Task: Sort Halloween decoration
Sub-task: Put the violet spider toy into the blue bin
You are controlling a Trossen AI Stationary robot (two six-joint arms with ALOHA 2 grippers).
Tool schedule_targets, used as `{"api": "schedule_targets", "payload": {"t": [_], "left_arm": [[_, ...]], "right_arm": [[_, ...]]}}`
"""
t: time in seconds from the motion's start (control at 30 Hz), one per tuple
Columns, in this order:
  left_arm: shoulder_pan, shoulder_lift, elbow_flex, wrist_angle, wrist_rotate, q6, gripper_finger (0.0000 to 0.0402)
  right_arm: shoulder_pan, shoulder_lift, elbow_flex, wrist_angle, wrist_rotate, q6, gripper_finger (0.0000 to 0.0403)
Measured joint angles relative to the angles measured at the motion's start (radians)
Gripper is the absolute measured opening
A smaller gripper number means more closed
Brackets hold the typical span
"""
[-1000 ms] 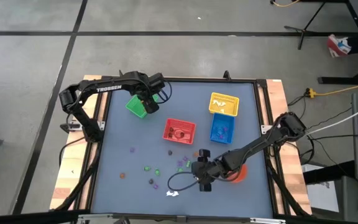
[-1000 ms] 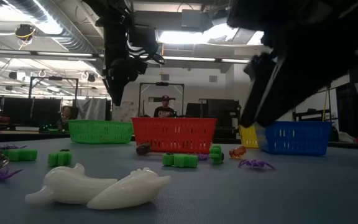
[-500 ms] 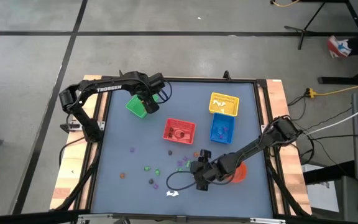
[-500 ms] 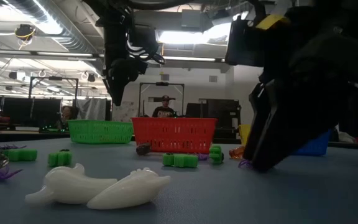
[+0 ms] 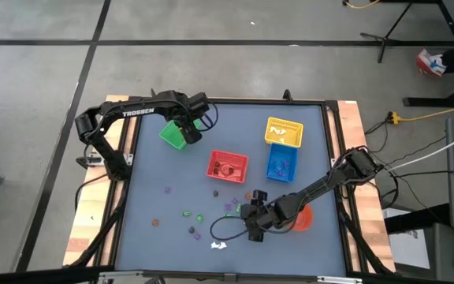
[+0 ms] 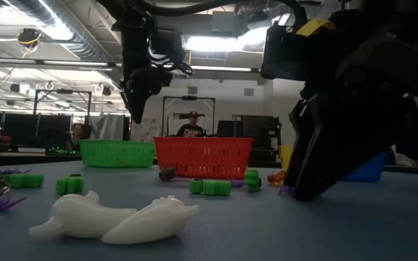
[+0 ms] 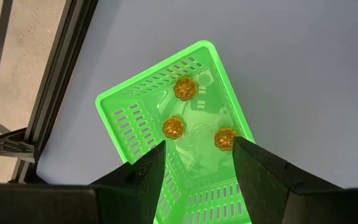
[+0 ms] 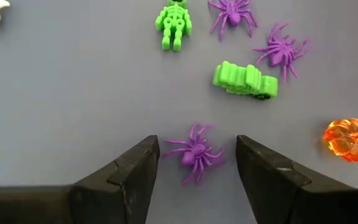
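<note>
The Halloween decoration lies scattered on the blue-grey table: a purple spider (image 8: 196,152), two more spiders (image 8: 281,48), a green skeleton (image 8: 174,22), a green piece (image 8: 246,81) and an orange pumpkin (image 8: 351,138). My right gripper (image 8: 196,142) (image 5: 245,219) is low over the table and open. Its fingers stand on either side of the near purple spider without touching it. My left gripper (image 7: 197,155) (image 5: 188,135) hangs open above the green basket (image 7: 179,130), which holds three orange pumpkins (image 7: 174,127).
A red basket (image 5: 227,166), a blue basket (image 5: 281,164) and a yellow basket (image 5: 284,132) stand mid-table to far right. An orange bowl (image 5: 302,219) sits by the right arm. White ghost figures (image 6: 115,217) lie near the front edge, beside a black cable loop (image 5: 217,230).
My right gripper has come down toward the table over the purple spider and rolled a little. In the low view it now covers most of the blue basket. The left arm has kept still.
</note>
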Motion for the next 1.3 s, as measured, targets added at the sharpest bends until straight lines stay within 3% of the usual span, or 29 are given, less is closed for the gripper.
{"api": "schedule_targets", "payload": {"t": [0.27, 0.5, 1.0, 1.3], "left_arm": [[0.000, 0.000, 0.000, 0.000, 0.000, -0.001, 0.0171], [0.000, 0.000, 0.000, 0.000, 0.000, -0.001, 0.0171], [0.000, 0.000, 0.000, 0.000, 0.000, -0.001, 0.0171], [-0.001, 0.000, 0.000, 0.000, 0.000, -0.001, 0.0171]], "right_arm": [[0.000, 0.001, 0.000, 0.004, -0.026, -0.001, 0.0142], [0.000, 0.002, -0.001, 0.002, -0.030, -0.001, 0.0108], [0.001, 0.000, 0.000, 0.006, -0.025, -0.002, 0.0101], [0.000, 0.006, 0.102, -0.076, -0.047, -0.061, 0.0101]]}}
